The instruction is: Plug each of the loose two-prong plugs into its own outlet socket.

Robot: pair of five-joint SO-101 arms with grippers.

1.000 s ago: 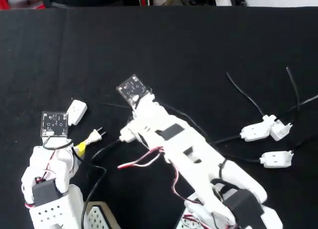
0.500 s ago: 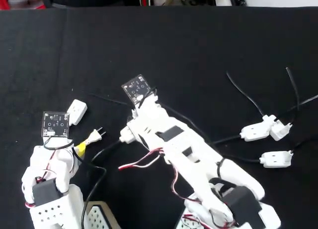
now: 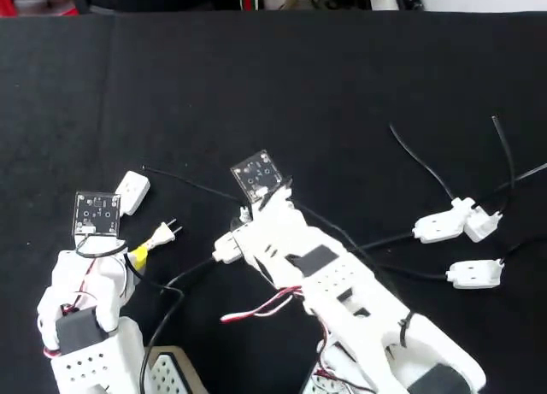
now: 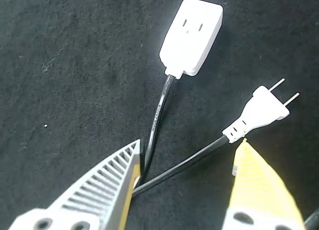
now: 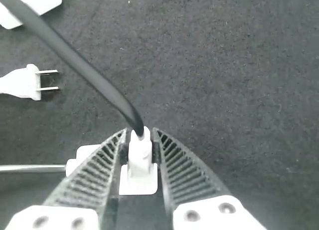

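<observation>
L gripper (image 4: 190,142) sits near the tabletop's near-left corner, wide open and holding nothing; two black cords run btwn its grey and yellow fingers. Just beyond it a white socket (image 4: 192,35) lies slots up, cord end toward the gripper. Beside that, the loose plug (image 3: 162,234) lies flat, long axis diagonal, prongs aimed at the far-right corner. R gripper (image 5: 139,132), mid-tabletop nearer the near edge, is clamped on a second plug (image 5: 137,162). Its cord end sticks out past the fingertips and its prongs are in a white socket under the fingers. The right-edge sockets (image 3: 440,227) lie w/ cords trailing, too small to tell what's plugged in.
</observation>
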